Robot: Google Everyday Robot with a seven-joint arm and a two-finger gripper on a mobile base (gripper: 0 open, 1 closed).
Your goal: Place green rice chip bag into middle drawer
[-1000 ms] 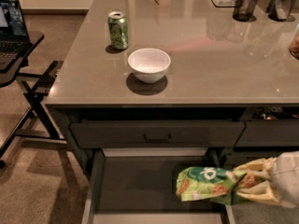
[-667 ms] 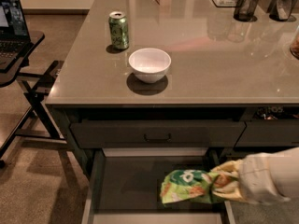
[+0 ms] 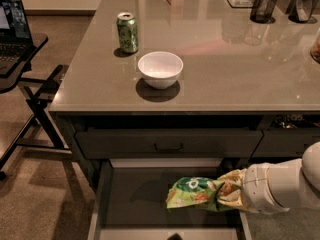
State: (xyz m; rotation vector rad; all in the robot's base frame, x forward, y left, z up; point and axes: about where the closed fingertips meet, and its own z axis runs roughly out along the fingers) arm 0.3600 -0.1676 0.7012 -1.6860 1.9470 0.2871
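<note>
While over drawer, gripper with bag

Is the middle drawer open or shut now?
Open. The middle drawer is pulled out, its grey floor showing; the gripper, at its right side, holds the green rice chip bag over it.

Pincer carried green rice chip bag leftward over middle drawer.
</note>
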